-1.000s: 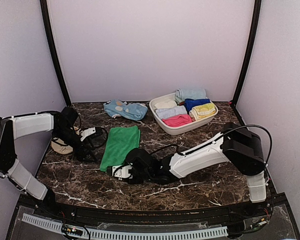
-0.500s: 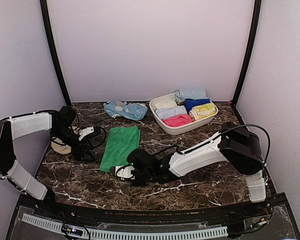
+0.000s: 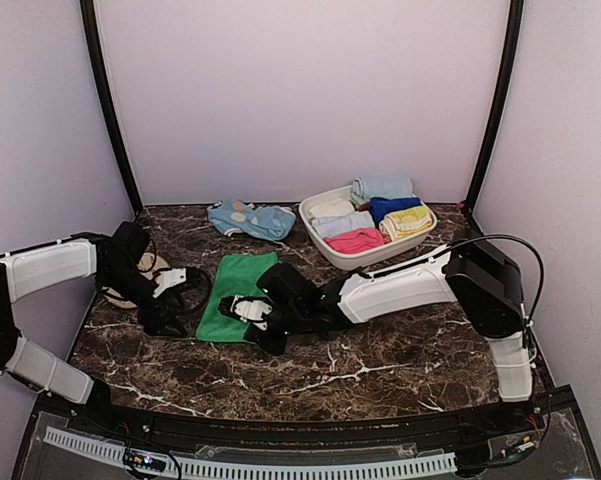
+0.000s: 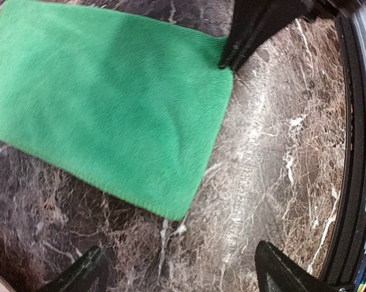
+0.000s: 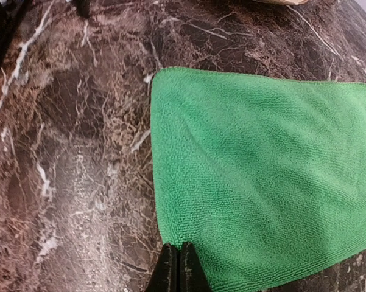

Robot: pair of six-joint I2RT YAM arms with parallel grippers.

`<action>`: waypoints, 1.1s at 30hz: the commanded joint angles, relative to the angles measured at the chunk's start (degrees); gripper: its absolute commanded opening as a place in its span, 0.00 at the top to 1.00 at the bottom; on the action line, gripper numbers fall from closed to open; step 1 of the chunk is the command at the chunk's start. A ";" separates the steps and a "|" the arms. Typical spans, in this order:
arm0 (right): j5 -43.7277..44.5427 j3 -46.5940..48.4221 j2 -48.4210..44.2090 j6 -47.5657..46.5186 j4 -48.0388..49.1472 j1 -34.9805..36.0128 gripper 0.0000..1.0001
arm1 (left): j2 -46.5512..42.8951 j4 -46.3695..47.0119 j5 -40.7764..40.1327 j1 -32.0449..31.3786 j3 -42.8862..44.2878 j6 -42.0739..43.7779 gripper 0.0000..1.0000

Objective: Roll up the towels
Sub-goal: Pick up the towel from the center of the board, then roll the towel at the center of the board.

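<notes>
Green towel point(image 3: 230, 285). Lay flat and unrolled on the table point(image 3: 410, 350), spread in a single layer. Ran lengthwise off to the right side of the right hand point(image 5: 175, 250), as seen from that wrist, with the short near edge leading straight ahead from the fingertips. Was held at the corner of that edge closest to the right hand, with the jaws closed together, no gap showing, and pinched on the hem. Judged a true grip, though not confirmed beneath the pads.

Left hand point(image 4: 179, 278). Stood spread wide and held nothing. Hovered just short of the opposite corner of the same short edge, near it but not touching, with the cloth ahead of the fingers.

Next move, by judgement. Called for a roll along the long axis, hence sideways travel for the right hand rather than a pull back toward the wrist. Called also for a hold by the left hand on the free corner, to keep the short edge square.
</notes>
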 commanded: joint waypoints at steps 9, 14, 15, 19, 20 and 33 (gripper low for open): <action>-32.15 4.15 4.32 31.00 0.40 -8.97 1.00 | -7.22 9.18 -5.86 -15.84 -5.86 -2.35 0.17; -35.43 6.60 7.20 33.96 -2.60 -10.02 1.00 | -3.22 11.79 -9.27 -21.09 -5.77 -2.26 0.20; -35.53 6.75 7.45 34.41 -2.86 -10.09 1.00 | -2.24 12.40 -10.16 -21.86 -5.79 -2.19 0.21; -36.56 7.24 7.84 36.01 -3.00 -10.60 1.00 | 1.31 14.84 -12.61 -22.85 -5.33 -1.87 0.28; -37.74 6.63 7.55 37.01 -1.91 -10.85 1.00 | 1.91 15.73 -13.47 -22.90 -5.46 -1.66 0.29; -42.17 7.20 7.03 42.34 0.25 -12.37 1.00 | 3.63 21.17 -14.80 -23.21 -6.85 -1.90 0.49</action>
